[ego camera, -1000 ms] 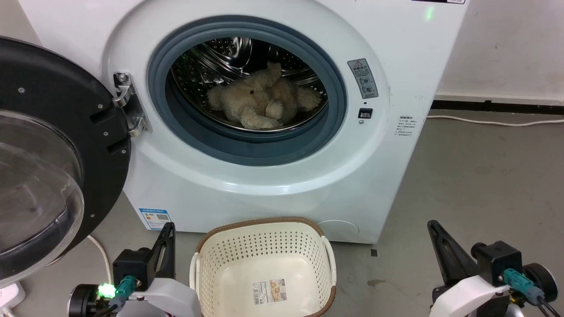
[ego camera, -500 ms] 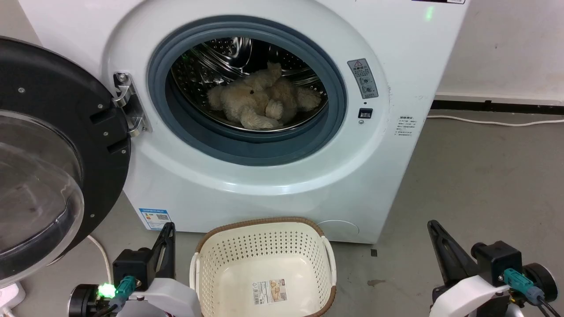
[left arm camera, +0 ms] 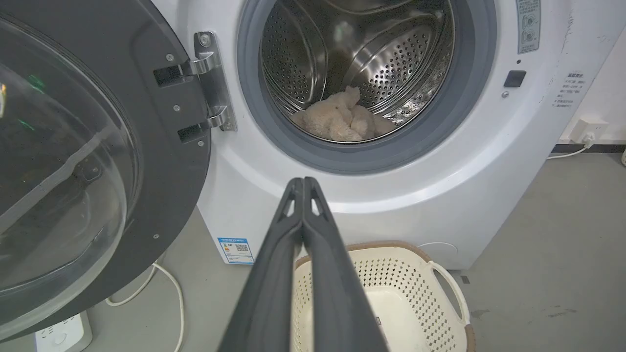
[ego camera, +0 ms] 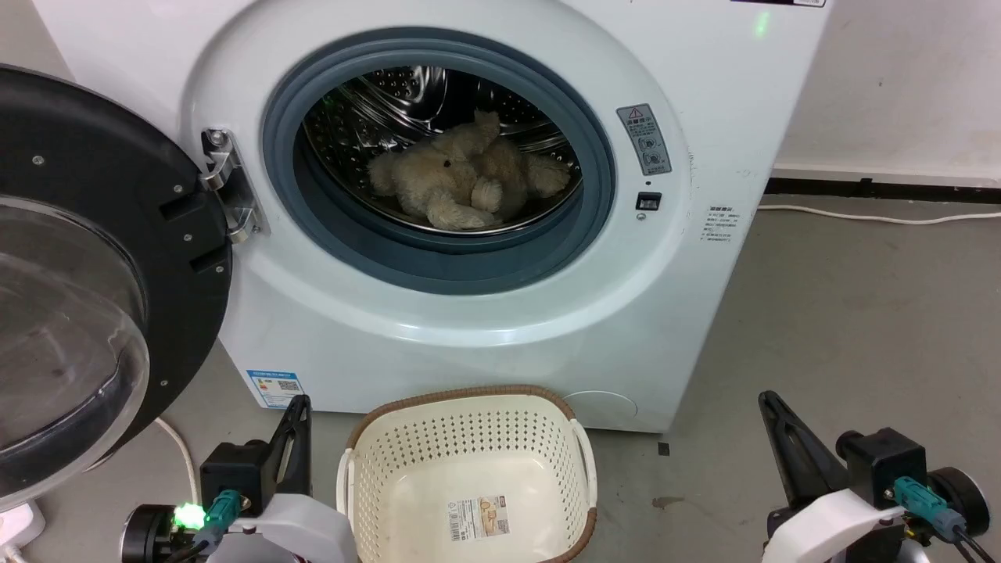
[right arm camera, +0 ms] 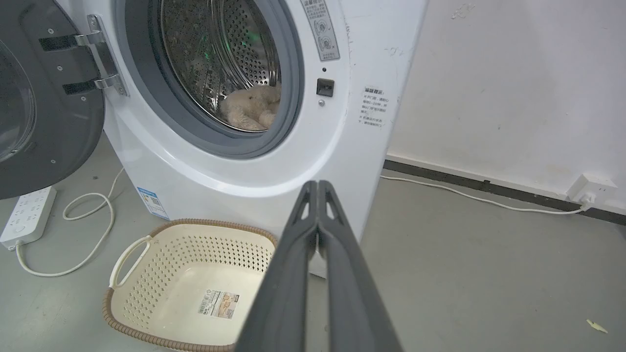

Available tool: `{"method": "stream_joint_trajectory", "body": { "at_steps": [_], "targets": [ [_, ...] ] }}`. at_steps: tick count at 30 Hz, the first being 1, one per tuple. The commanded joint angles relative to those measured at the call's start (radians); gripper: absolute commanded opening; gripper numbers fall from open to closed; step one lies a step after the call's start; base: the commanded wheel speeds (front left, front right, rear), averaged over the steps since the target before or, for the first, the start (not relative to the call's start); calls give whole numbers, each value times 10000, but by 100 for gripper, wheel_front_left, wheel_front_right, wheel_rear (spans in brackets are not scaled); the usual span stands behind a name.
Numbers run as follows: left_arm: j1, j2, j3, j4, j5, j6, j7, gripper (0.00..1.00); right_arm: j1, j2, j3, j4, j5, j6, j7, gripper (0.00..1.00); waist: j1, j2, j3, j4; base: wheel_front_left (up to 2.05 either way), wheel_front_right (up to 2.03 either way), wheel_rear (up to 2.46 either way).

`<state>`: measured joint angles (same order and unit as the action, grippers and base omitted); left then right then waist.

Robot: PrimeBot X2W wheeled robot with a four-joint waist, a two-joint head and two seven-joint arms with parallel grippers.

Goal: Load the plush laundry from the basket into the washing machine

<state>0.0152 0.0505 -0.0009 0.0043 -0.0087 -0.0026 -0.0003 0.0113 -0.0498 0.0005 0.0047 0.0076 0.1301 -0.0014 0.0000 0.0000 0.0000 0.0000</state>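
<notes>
Verify bear (ego camera: 461, 184) inside drum (ego camera: 375, 109), behind grey ring (ego camera: 438, 270). Verify basket (ego camera: 461, 391) empty, on floor (ego camera: 821, 313) before washer (ego camera: 469, 328). Note left gripper (left arm camera: 303, 182) and right gripper (right arm camera: 318, 185) pressed together, gripping nothing. Treat loading as done; next, probably swing door (ego camera: 94, 172) shut, clearing basket.

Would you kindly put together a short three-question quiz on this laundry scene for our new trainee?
1. True or false: the teddy bear lies inside the washing machine.
2. What does the basket hold? A) a folded towel B) a label sticker on its floor, no laundry C) a pair of socks
3. Fill in the missing word: the fingers of the left gripper and of the right gripper are pressed ____ (open or shut).

Key: 1 true; 2 B; 3 shut.
</notes>
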Motion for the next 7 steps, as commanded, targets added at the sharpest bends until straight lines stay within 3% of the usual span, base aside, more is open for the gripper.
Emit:
{"method": "stream_joint_trajectory", "body": {
  "at_steps": [1, 7],
  "targets": [
    [-152, -3, 9, -43, 87, 26, 3, 0, -113, -4, -5, -47, -76, 6, 14, 0, 0, 0, 0, 0, 0, 0, 0],
    [-152, -3, 9, -43, 87, 26, 3, 0, -113, -4, -5, -47, -76, 6, 14, 0, 0, 0, 0, 0, 0, 0, 0]
  ]
}}
